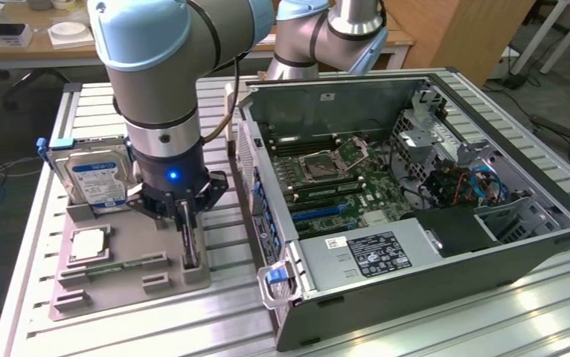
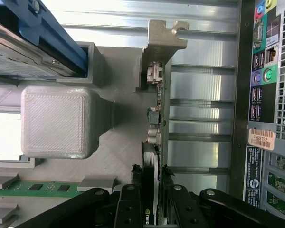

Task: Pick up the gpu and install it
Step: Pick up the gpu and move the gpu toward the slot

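Gpu (image 1: 190, 249) (image 2: 159, 118) gripped on tray (image 1: 116, 290).
Jaws are clamped on gpu's top edge; gpu is stood upright in tray, betw. drive (image 1: 97, 178) and PC case (image 1: 444, 286).

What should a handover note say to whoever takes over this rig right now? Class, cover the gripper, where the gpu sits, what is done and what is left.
Gripper: down over the gpu, straddling its top edge. Grip confirmed.
The gpu: stands on edge in its slot on the grey holder tray, next to the open computer case. The hard drive stands in the same tray.
Done: gripper positioned at the card.
Left: the gpu is not yet lifted out, and not yet seated on the motherboard.
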Controlling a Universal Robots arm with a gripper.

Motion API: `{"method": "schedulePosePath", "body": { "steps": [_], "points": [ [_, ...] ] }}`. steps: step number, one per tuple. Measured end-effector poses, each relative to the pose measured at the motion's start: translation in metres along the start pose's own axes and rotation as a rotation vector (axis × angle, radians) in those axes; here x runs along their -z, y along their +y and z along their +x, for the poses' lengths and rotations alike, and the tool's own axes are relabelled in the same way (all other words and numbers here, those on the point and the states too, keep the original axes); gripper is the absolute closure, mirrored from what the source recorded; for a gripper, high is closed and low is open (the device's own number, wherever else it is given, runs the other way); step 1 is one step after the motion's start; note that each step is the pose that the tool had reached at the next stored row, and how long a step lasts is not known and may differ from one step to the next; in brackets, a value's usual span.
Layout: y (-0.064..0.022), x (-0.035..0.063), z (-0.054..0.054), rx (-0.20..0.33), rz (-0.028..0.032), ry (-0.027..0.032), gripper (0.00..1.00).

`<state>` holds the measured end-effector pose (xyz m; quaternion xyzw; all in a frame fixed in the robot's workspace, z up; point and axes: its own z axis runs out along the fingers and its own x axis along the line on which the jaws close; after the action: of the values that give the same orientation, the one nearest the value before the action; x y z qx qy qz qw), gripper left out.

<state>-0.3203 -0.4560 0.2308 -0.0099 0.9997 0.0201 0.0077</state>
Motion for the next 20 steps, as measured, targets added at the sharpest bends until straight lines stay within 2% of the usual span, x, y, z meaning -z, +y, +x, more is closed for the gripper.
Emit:
{"method": "schedulePosePath", "body": {
  "steps": [10,20],
  "points": [
    [0.0000,0.0008,0.0000,-0.009,0.0002,-0.0003,0.74],
    [0.0003,0.0076,-0.0001,-0.009,-0.0009,-0.0004,0.74]
  ]
}}
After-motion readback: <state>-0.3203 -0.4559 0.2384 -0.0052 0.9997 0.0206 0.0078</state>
